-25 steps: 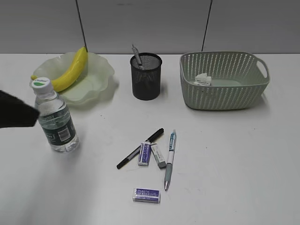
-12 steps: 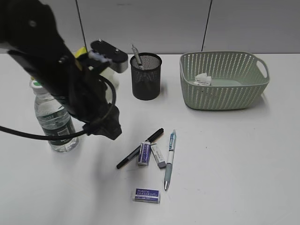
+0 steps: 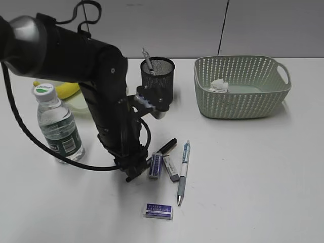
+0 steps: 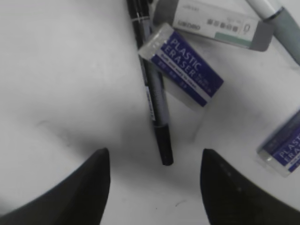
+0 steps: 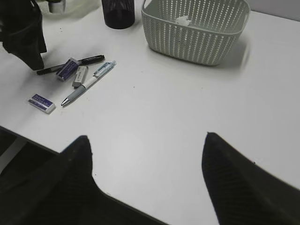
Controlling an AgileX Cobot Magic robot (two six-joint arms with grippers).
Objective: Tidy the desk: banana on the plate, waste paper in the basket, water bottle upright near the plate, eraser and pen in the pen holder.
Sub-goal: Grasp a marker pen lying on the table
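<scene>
My left gripper (image 3: 133,173) (image 4: 153,155) hangs open low over the desk (image 3: 253,172), its fingertips either side of the lower end of a black pen (image 3: 167,146) (image 4: 151,89). Beside that pen lie a blue-labelled eraser (image 3: 156,165) (image 4: 188,71), a grey eraser (image 3: 171,168) and a blue-grey pen (image 3: 183,172). Another eraser (image 3: 158,210) lies nearer the front. The pen holder (image 3: 161,76) has one pen standing in it. The water bottle (image 3: 58,126) stands upright by the plate (image 3: 81,104), which holds the banana (image 3: 67,90). Waste paper (image 3: 219,85) lies in the basket (image 3: 242,88). My right gripper (image 5: 146,138) is open and empty.
The left arm (image 3: 96,76) hides much of the plate and banana and part of the pen holder. The right wrist view shows bare white desk (image 5: 187,108) beneath the right gripper and the desk's near edge (image 5: 28,133) at lower left.
The left arm swung in from the left edge, crossed in front of the plate and came down over the black pen's lower end. Its jaws stand a little wider.
</scene>
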